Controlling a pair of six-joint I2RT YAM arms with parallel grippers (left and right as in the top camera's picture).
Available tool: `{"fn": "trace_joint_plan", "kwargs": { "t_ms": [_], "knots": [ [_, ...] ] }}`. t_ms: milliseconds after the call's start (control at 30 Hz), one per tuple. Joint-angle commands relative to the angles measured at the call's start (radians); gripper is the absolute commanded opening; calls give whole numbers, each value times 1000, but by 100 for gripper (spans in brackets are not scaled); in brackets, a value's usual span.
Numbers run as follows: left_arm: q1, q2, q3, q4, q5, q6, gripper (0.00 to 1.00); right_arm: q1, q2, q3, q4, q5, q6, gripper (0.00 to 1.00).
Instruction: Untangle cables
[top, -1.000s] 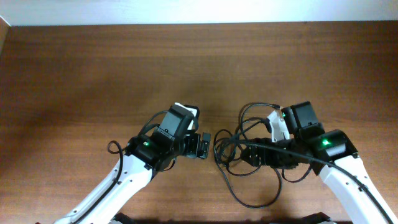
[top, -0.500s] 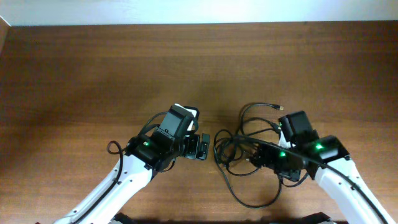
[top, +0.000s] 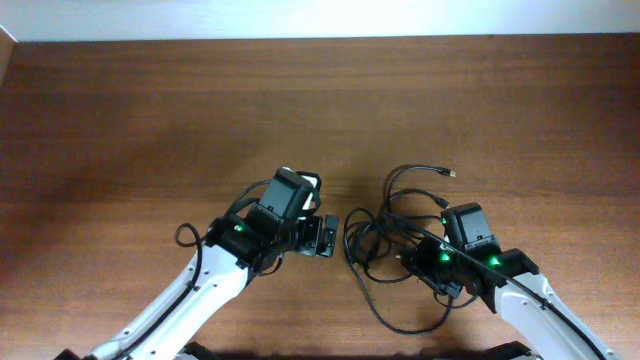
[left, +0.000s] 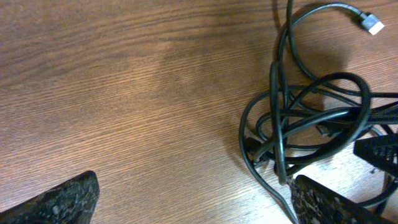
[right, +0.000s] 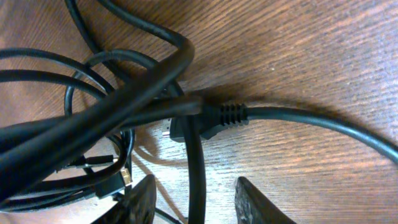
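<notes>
While cables (top: 375, 240) lie knotted on table (top: 150, 120), left claw (top: 322, 238) gapes just beside; right claw (right: 196, 202) spread, seemingly straddling one.

Cables (top: 385, 245): one tangled bundle, its separate cords too knotted to count, with one silver-tipped plug (top: 451, 173) lying free. Robot arms: two, a left arm (top: 200, 288) and a right arm (top: 545, 305). Table (top: 120, 120): one.

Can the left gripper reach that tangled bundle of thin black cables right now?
Probably yes. The open left gripper faces the tangled bundle of thin black cables at close range, with only the brown wooden table between them.
</notes>
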Motion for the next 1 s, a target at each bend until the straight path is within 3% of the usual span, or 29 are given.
{"fn": "trace_joint_plan", "kwargs": {
  "t_ms": [0, 100, 467, 967],
  "knots": [
    [-2, 42, 0, 5, 7, 12, 99, 4, 26, -10, 20, 11, 11, 22],
    [-2, 45, 0, 6, 11, 12, 99, 4, 32, -10, 22, 11, 11, 4],
    [-2, 45, 0, 8, 64, 12, 99, 4, 4, 37, 130, -185, -54, 4],
    [-2, 45, 0, 8, 135, 12, 99, 4, -313, 337, -13, -202, -118, 4]
  ]
}}
